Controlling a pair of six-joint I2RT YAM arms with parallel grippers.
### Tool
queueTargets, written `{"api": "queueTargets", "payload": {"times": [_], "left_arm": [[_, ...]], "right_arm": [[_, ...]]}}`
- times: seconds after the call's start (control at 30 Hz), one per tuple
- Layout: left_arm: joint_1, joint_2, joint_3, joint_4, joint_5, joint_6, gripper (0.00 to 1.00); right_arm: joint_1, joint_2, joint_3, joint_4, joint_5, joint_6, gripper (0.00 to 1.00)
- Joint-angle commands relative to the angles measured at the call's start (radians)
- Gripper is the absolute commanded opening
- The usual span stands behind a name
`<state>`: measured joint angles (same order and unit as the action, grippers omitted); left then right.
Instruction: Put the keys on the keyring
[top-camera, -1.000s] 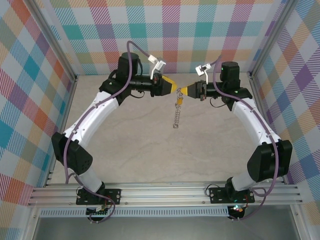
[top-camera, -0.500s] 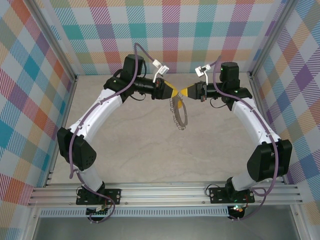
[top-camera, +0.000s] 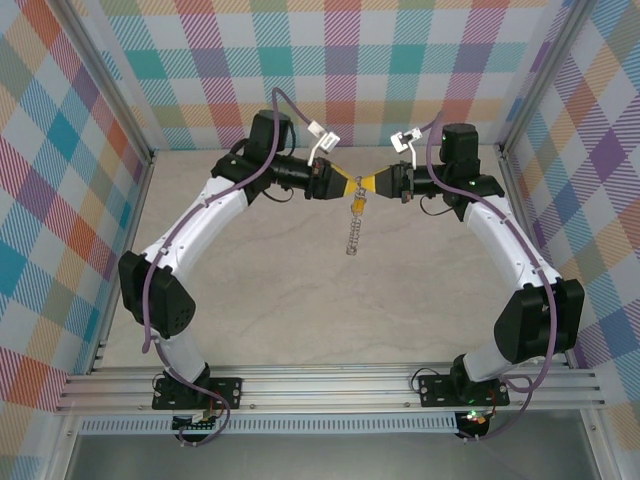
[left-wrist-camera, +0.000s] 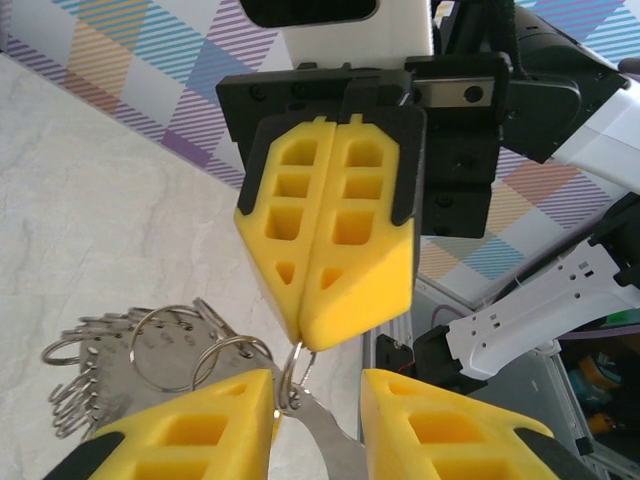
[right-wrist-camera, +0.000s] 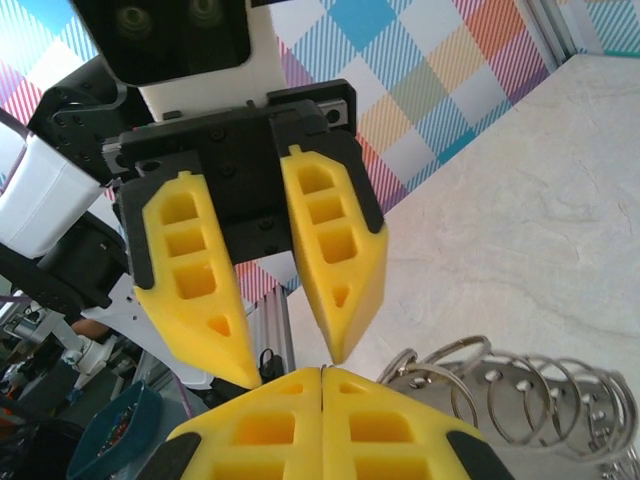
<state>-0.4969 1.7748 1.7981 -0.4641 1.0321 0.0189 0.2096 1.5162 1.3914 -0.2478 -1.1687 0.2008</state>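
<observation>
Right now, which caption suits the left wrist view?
Shut yellow-padded right hand pinches the silvery metal keyring bunch beside the open left hand.

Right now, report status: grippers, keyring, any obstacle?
Right gripper shut on keyring, hanging free. Left gripper open, tip to tip. No obstacle seen.

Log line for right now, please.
left hand: open, beside keyring | right hand: shut on keyring | keyring: hanging between hands
</observation>
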Motion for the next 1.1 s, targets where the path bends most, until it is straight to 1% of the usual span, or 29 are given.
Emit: {"api": "queueTargets", "payload": {"times": [0.0,0.4,0.5,0.73,0.77,0.9,0.97,1.03,1.07], "left_arm": [[-0.009,0.019,0.023,0.031,0.025,-0.008,0.29],[-0.026,0.032,0.027,0.077,0.035,-0.037,0.27],[-0.033,0.035,0.03,0.081,0.043,-0.038,0.23],[-0.045,0.042,0.029,0.076,0.057,-0.033,0.01],[-0.046,0.042,0.026,0.077,0.057,-0.032,0.0],[-0.048,0.026,0.002,0.108,0.053,-0.044,0.0],[-0.048,0.008,-0.025,0.152,0.036,-0.069,0.0],[-0.046,-0.012,-0.055,0.226,0.023,-0.103,0.0],[-0.046,-0.021,-0.067,0.251,0.018,-0.118,0.0]], "right_arm": [[-0.001,0.004,0.009,0.041,-0.049,-0.001,0.0],[-0.001,0.012,0.001,0.055,-0.048,0.006,0.0],[-0.001,0.015,-0.002,0.059,-0.046,0.007,0.0],[-0.001,0.013,-0.006,0.063,-0.036,0.008,0.0],[-0.001,0.013,-0.006,0.062,-0.033,0.008,0.0],[-0.002,0.008,-0.006,0.073,-0.004,0.029,0.0],[-0.011,-0.01,-0.019,0.103,0.019,0.065,0.1],[-0.029,-0.059,-0.059,0.153,0.06,0.106,0.26],[-0.038,-0.086,-0.079,0.17,0.081,0.12,0.28]]}}
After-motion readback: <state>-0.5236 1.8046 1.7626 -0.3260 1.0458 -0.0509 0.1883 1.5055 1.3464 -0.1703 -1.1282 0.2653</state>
